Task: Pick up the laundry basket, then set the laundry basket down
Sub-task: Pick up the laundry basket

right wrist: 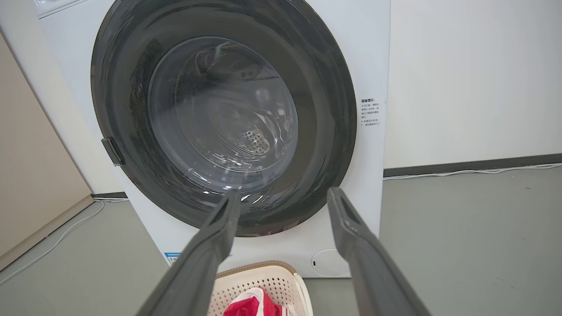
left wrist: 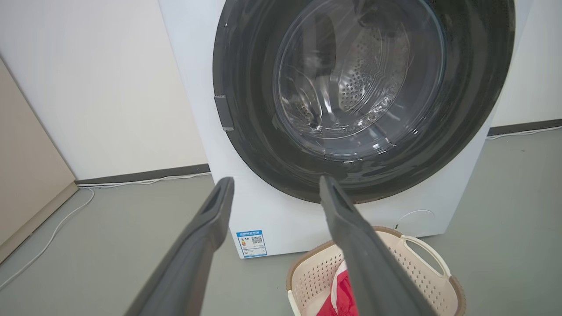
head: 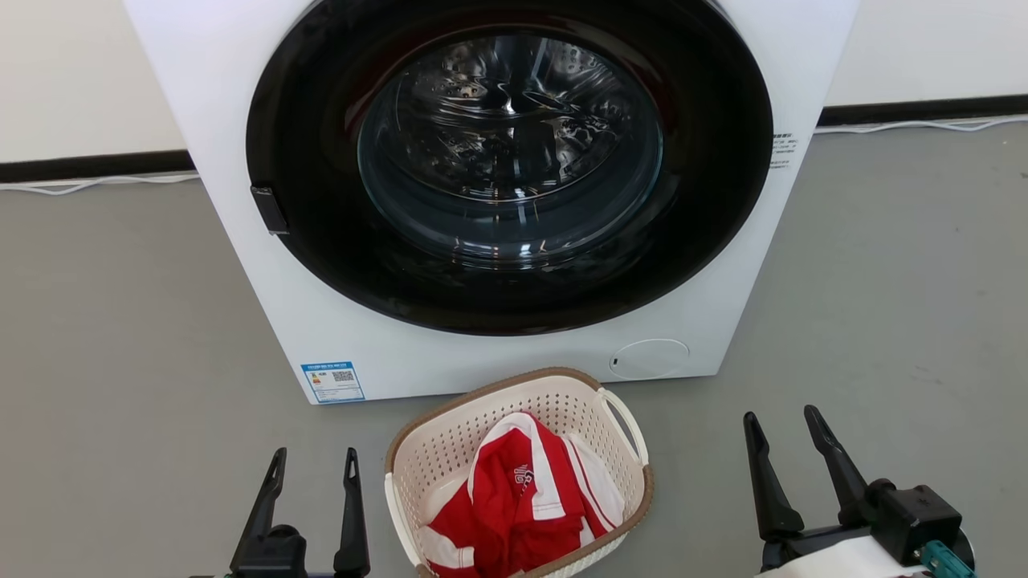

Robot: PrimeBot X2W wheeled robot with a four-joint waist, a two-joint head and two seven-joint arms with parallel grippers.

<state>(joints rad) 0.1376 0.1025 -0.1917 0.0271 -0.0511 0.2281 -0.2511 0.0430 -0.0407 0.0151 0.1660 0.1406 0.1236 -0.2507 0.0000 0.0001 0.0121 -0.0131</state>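
The laundry basket, cream-white and perforated with a brown rim, stands on the grey floor just in front of the washing machine. It also shows low in the left wrist view as the basket and in the right wrist view as the basket. A red and white garment lies inside it. My left gripper is open, to the left of the basket and apart from it. My right gripper is open, to the right of the basket, holding nothing.
A white front-loading washing machine with a shut dark round door stands right behind the basket. White cables run along the wall's black skirting. A beige panel stands far left. Grey floor lies on both sides.
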